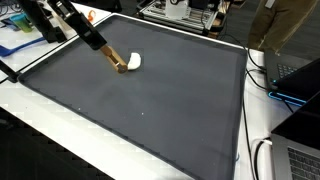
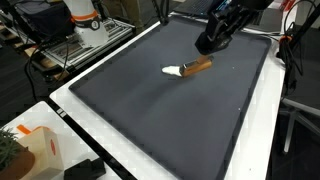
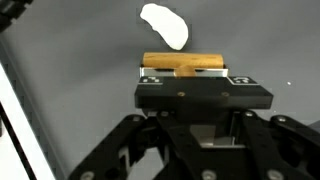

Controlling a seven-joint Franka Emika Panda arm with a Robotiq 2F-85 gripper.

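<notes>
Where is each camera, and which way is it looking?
In an exterior view: high off one mat side, looking down across it; the gripper reaches in top left.
In an exterior view: high off another side, facing along the mat; the gripper hangs top right.
Wrist view: above the gripper, looking down past its fingers.
All share stick and white lump.

Wooden stick [image 2: 190, 68], separate from white lump, is held above dark mat [image 2: 130, 105].

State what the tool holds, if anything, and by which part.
A wooden stick sits lengthwise inside the tool; it is gripped.
</notes>
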